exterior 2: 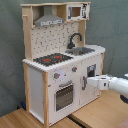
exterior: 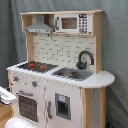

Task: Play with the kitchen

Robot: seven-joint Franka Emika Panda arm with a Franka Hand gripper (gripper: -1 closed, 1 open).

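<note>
The kitchen (exterior: 60, 80) (exterior 2: 37, 85) is a tall white and light-wood toy, seen in both exterior views. It has a black faucet (exterior 2: 75, 39) over a grey sink (exterior 2: 82, 50), a red-ringed hob (exterior 2: 52, 59), knobs (exterior 2: 56, 76), an oven door (exterior 2: 64, 96), a hood (exterior 2: 48, 20) and a microwave (exterior 2: 75, 11). My gripper (exterior 2: 90, 81) reaches in from the second exterior view's right. It is out in front of the kitchen, still short of the doors and their handles. In the first exterior view a white part of the arm (exterior: 6, 95) shows at the left edge.
A grey curtain (exterior 2: 112, 30) hangs behind the kitchen. The kitchen stands on a wooden surface (exterior 2: 100, 112) with a seam running through it. My white arm (exterior 2: 117, 84) stretches across above that surface at the second exterior view's right.
</note>
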